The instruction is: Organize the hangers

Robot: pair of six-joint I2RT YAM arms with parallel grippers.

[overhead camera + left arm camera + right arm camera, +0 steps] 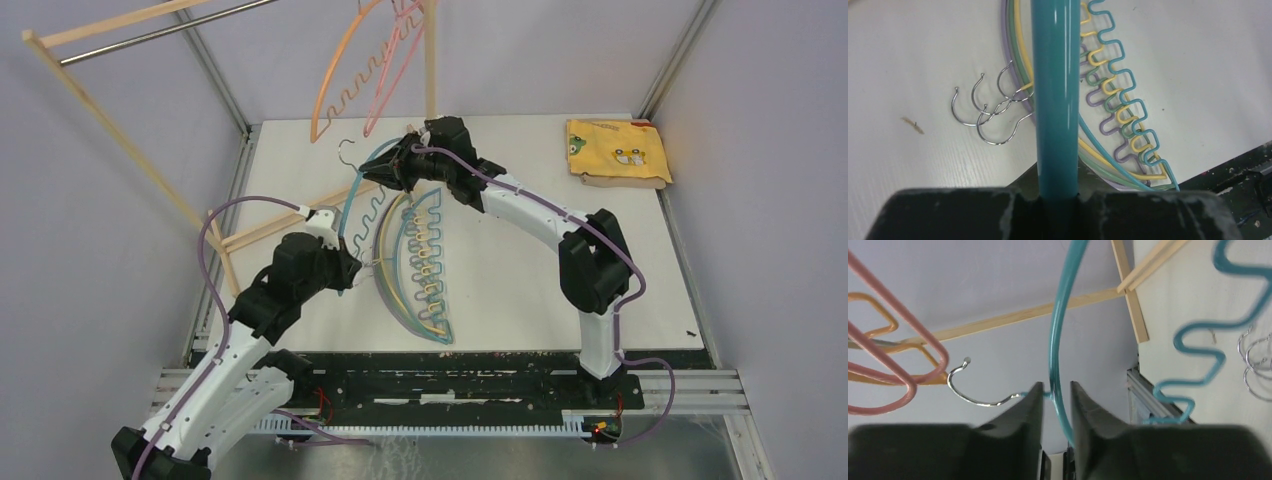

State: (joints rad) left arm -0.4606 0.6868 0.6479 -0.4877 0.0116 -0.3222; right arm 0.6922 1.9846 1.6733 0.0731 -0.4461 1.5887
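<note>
A teal hanger (pixel 350 205) is held off the table between both grippers. My left gripper (pixel 348 272) is shut on its lower end; the thick teal bar (pixel 1055 100) rises from between the jaws (pixel 1058 195). My right gripper (pixel 385 172) is at the top of the hanger, beside its metal hook (pixel 973 390). Its jaws stand narrowly apart with the teal wire (pixel 1058 315) between them (pixel 1055 390). Several hangers (yellow, green, purple, blue) lie piled on the table (pixel 425 280), with their hooks together (pixel 993 107). An orange hanger (pixel 335 85) and a pink hanger (pixel 395 65) hang on the rack.
The light wooden rack frame (pixel 120 130) with its metal rod (pixel 160 33) stands at the back left. One upright post (pixel 430 60) is just behind my right gripper. A folded yellow cloth (pixel 615 150) lies at the back right of the white table (pixel 520 290).
</note>
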